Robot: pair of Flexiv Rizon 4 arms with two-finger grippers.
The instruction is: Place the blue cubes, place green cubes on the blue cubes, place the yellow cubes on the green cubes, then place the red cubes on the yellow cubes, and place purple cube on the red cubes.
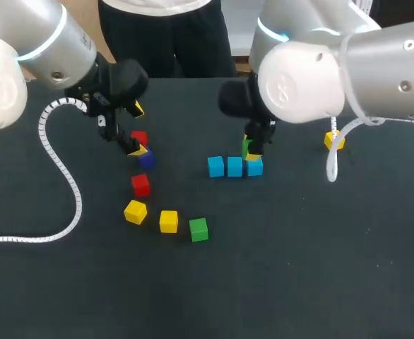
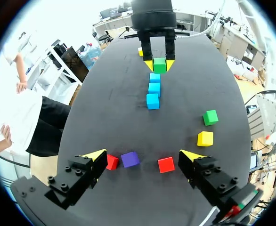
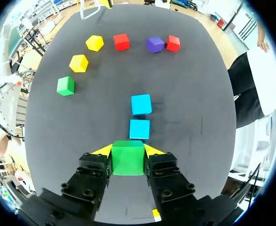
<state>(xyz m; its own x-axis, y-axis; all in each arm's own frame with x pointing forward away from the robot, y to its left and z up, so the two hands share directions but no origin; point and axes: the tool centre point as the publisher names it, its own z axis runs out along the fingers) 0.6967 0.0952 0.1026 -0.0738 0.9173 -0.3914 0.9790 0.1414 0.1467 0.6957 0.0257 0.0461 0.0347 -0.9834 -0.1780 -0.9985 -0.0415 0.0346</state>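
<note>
Three blue cubes (image 1: 234, 167) lie in a row at mid-table. My right gripper (image 1: 250, 150) is shut on a green cube (image 3: 127, 157) and holds it just over the row's right-hand blue cube (image 1: 255, 167), which the green cube hides in the right wrist view. My left gripper (image 2: 143, 155) hangs open over a purple cube (image 2: 130, 159), with one red cube (image 2: 112, 162) by one finger and another red cube (image 2: 166, 165) nearer the other. Past these lie a yellow cube (image 2: 205, 138) and a second green cube (image 2: 210, 117).
Toward the front left of the table lie two yellow cubes (image 1: 135, 211) (image 1: 168, 221) and the loose green cube (image 1: 198, 229). A third yellow cube (image 1: 334, 140) sits alone at the right, in front of my right arm. A white coiled cable (image 1: 66, 176) trails across the left side.
</note>
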